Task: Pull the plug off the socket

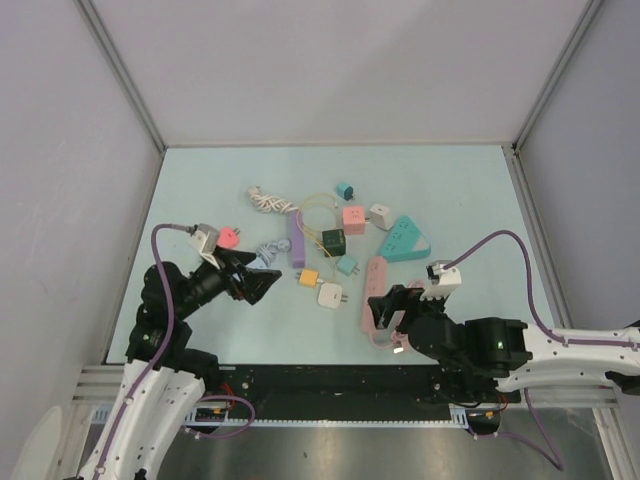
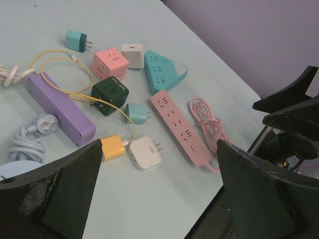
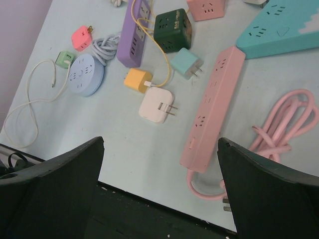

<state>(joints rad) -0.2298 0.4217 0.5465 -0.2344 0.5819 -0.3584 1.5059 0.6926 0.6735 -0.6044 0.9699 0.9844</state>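
Both empty, jaws wide apart: left gripper (image 1: 264, 285) and right gripper (image 1: 377, 318), nearward of purple strip (image 1: 297, 240). Seated plug unclear; likeliest dark green cube (image 1: 333, 240), just beside strip. Pin strip, pull straight.

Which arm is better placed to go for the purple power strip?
Left. The left gripper, open, sits close to the purple power strip; the right gripper, also open, hangs by the pink strip, farther off.
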